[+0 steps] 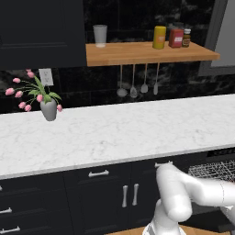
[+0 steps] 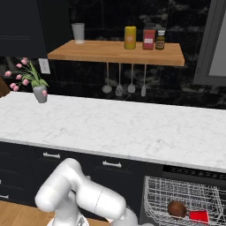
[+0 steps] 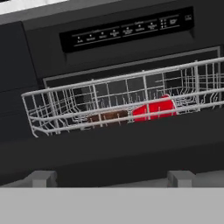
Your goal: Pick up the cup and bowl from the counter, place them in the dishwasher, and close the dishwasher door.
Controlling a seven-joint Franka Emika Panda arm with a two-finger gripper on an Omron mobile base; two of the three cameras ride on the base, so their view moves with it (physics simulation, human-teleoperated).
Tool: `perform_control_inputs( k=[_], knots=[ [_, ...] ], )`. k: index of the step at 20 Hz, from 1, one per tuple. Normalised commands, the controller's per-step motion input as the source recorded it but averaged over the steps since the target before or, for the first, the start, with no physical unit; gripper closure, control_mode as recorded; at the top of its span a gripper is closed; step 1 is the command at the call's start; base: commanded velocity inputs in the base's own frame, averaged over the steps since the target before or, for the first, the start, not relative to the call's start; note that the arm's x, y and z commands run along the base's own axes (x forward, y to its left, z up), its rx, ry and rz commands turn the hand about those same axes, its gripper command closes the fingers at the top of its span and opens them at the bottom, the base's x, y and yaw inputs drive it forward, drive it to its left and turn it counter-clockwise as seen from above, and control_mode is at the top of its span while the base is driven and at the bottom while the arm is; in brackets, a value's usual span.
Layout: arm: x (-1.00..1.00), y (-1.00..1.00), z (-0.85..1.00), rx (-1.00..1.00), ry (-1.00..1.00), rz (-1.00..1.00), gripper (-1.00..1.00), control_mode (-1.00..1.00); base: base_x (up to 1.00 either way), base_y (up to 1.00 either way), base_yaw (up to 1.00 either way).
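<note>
White marble surface (image 2: 132,128) carries neither cup nor bowl: the brown bowl (image 2: 177,208) and red cup (image 2: 198,216) already lie side by side in the dishwasher's wire rack (image 3: 113,105). You are on the closing step, with the dishwasher door (image 3: 118,144) lying open below that rack. Your gripper (image 3: 112,178) sits low before the door, fingertips (image 3: 41,178) spread wide and empty, so next get under the door's edge and swing it up.

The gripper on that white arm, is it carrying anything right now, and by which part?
Nothing is held. The gripper has only empty space between its fingertips. The red cup and brown bowl lie in the dishwasher's wire rack.
</note>
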Motion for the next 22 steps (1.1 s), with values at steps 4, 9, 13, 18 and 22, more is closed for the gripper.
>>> perform_control_inputs(
  k=[4,9,13,18,22],
  knots=[
    [0.11,-0.18,-0.09,0.0,0.0,0.0,-1.0,-1.0,0.0,0.0,0.0],
    [0.52,0.0,0.0,0.0,0.0,0.0,-1.0,-1.0,0.0,0.0,0.0],
    [0.81,0.0,0.0,0.0,0.0,0.0,-1.0,-1.0,0.0,0.0,0.0],
    [0.94,0.0,0.0,0.0,0.0,0.0,-1.0,-1.0,0.0,0.0,0.0],
    [1.0,0.0,0.01,0.0,-0.03,-0.01,-1.0,-1.0,0.0,0.0,0.0]
  ],
)
